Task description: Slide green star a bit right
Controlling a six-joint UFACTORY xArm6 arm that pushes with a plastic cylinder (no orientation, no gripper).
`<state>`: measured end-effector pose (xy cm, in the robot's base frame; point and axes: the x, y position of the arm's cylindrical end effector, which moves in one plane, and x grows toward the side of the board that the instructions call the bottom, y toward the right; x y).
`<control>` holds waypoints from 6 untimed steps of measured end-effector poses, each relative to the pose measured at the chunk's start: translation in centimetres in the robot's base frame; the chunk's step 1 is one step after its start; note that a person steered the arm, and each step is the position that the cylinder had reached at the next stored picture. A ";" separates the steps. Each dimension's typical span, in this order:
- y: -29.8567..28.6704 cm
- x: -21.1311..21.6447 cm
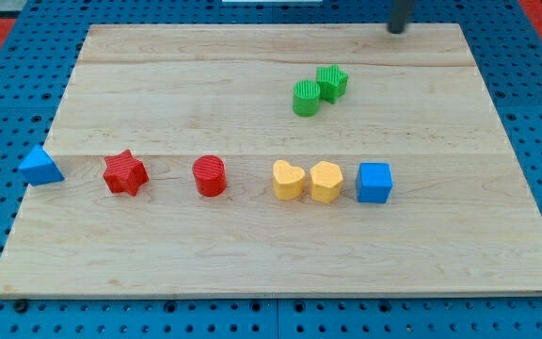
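Rod enters upright at top right of frame, my tip (398, 29) near surface (252, 254) back edge, well apart from green star (332, 82); no gripper fitted.

Dark grey rod, round, plain, my tip (398, 29) blunt, no markings vis.

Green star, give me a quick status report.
My tip at the view's top edge, up and right of the blocks. Green star touching the green cylinder on its lower left. Nothing blocks its right side.
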<state>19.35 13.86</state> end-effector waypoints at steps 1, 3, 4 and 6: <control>-10.3 0.2; -11.9 11.1; -10.3 11.5; -0.4 14.6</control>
